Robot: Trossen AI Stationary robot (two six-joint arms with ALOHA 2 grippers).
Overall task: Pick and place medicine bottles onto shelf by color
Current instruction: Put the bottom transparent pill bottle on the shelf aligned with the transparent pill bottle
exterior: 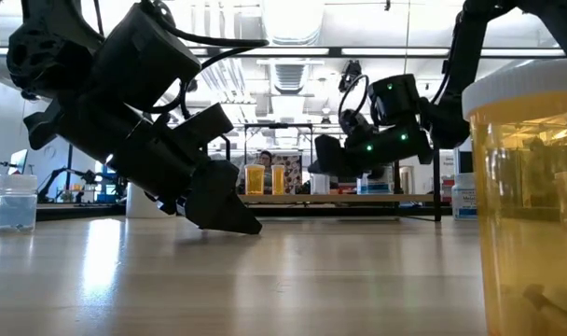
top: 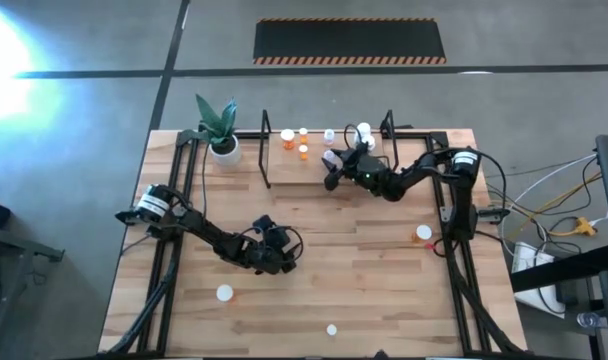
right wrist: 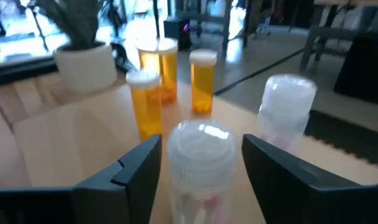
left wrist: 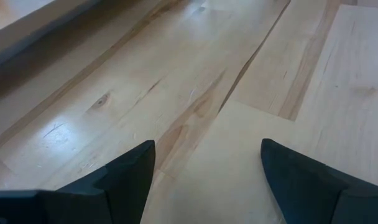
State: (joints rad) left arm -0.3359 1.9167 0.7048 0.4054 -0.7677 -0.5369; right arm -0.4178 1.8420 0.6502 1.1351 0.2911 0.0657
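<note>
Wooden counter carries at twelve o'clock the shelf, where three orange bottles stand already and the right claw, fingers apart around a clear bottle, seems releasing it, while three or so bottles wait on the counter by the open, empty left claw.

No legible text, labels, brands or numbers in any view. Orange plastic medicine bottles show no readable print; distant room signage too blurred to make out.

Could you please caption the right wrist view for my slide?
Right gripper straddles a clear bottle on the shelf, three orange bottles behind.
</note>
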